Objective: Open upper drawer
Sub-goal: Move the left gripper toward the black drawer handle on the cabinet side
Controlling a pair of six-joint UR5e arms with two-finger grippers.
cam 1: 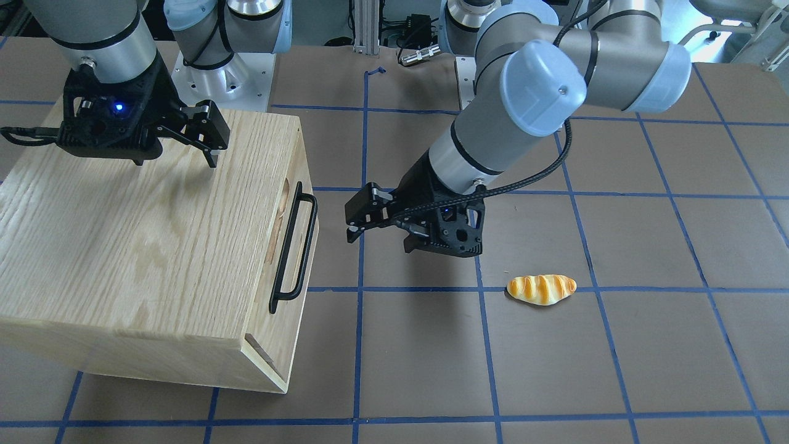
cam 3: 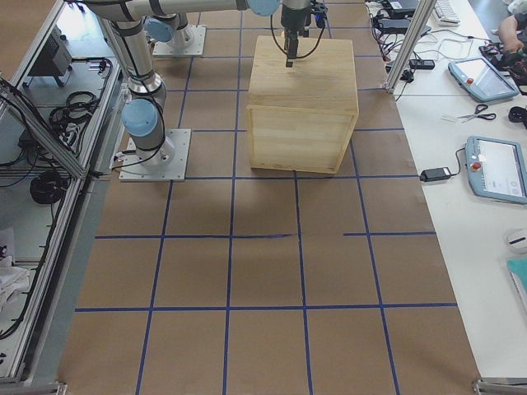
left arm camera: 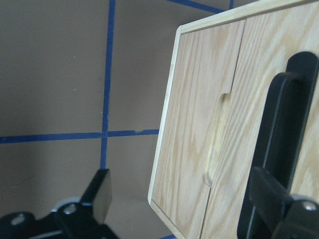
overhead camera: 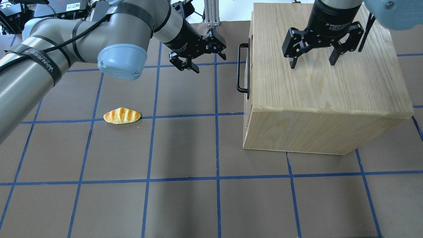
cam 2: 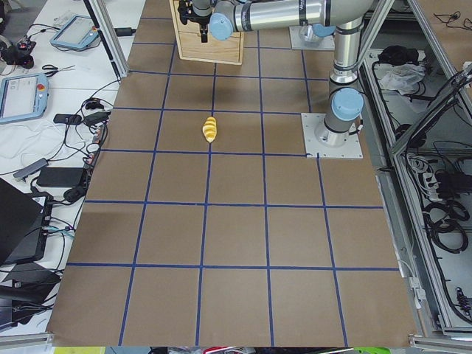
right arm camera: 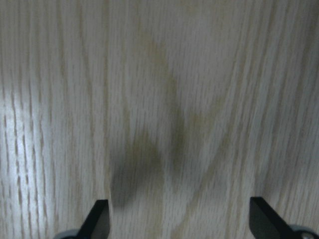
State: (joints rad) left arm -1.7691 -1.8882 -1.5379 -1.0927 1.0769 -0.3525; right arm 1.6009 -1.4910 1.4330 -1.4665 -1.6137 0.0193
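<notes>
Left gripper [overhead camera: 208, 62]: spread wide, just beside handle [overhead camera: 242, 67].
Right gripper [overhead camera: 312, 64]: spread wide over cabinet [overhead camera: 317, 99], table's [overhead camera: 185, 148] right end.
Upper drawer [left arm camera: 259, 59]: pushed in.
Bread roll [overhead camera: 121, 115]: well apart.
Left wrist view: notch [left arm camera: 217, 142] up close.

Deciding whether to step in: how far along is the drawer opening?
Done: nothing yet; the upper drawer sits shut. In hand: the open left claw is near the handle, not gripping it; the open right claw is over the cabinet top. Left: grasp and pull.
</notes>
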